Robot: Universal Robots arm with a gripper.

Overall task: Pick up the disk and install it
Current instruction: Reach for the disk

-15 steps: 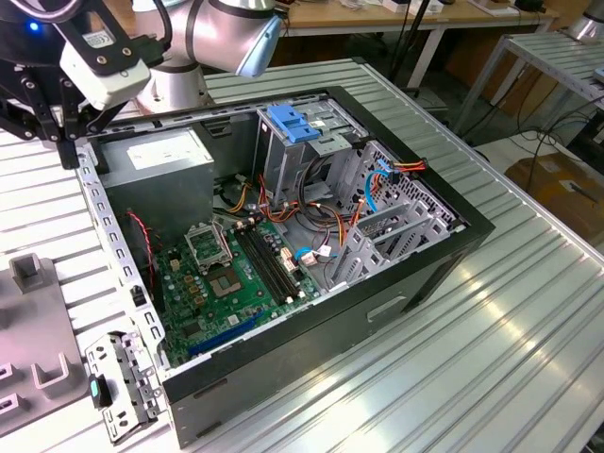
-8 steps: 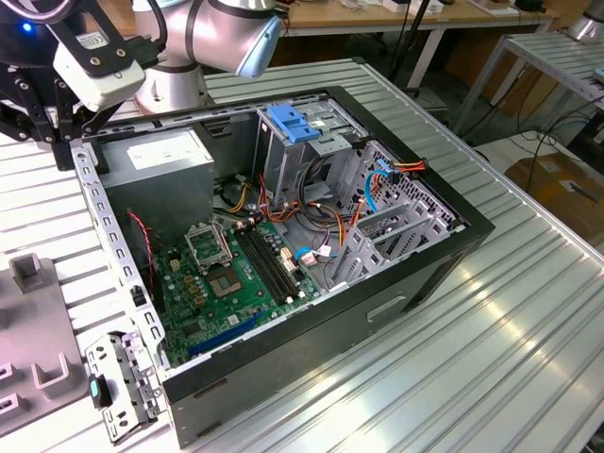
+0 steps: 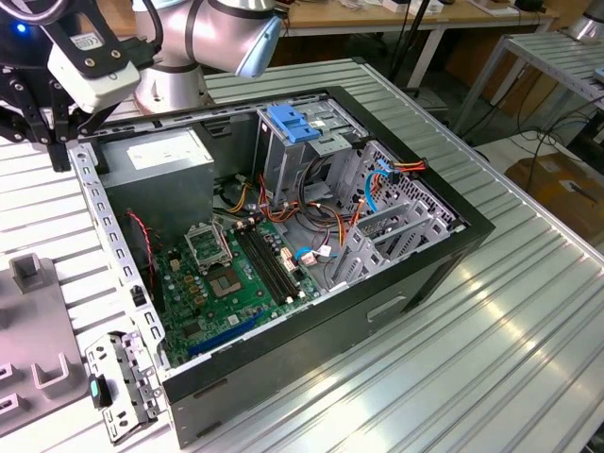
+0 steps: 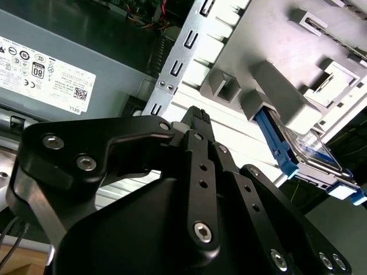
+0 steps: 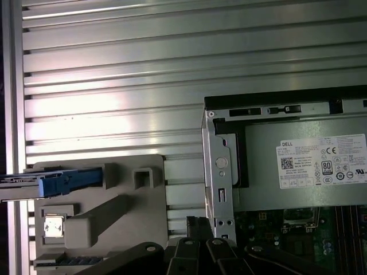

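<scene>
- The pincer (image 4: 195, 117) hangs over the table (image 5: 114, 69), at the corner of the open computer case. It is fully shut. No object shows at its tip.
- The disk (image 4: 307, 150) lies off to one side of the pincer and well apart from it. It is slotted in a grey holder (image 4: 275, 40), with one end and a blue side rail sticking out.
- Judging by its looks, the disk is a dense, stiff metal slab with smooth faces, and it would take knocks badly. The two long railed edges, gripped squarely, look like the safest hold, rather than the label face.
- On the pincer's other side, close by, is the case (image 3: 472, 226).
- Nearest the pincer in the case sits a grey power supply (image 4: 69, 97). Beyond it are a green board (image 3: 236, 274) and loose cables (image 3: 321, 222).
- Farthest off is a metal cage with a blue handle (image 3: 293, 123). Whether its bay is free I cannot tell.
</scene>
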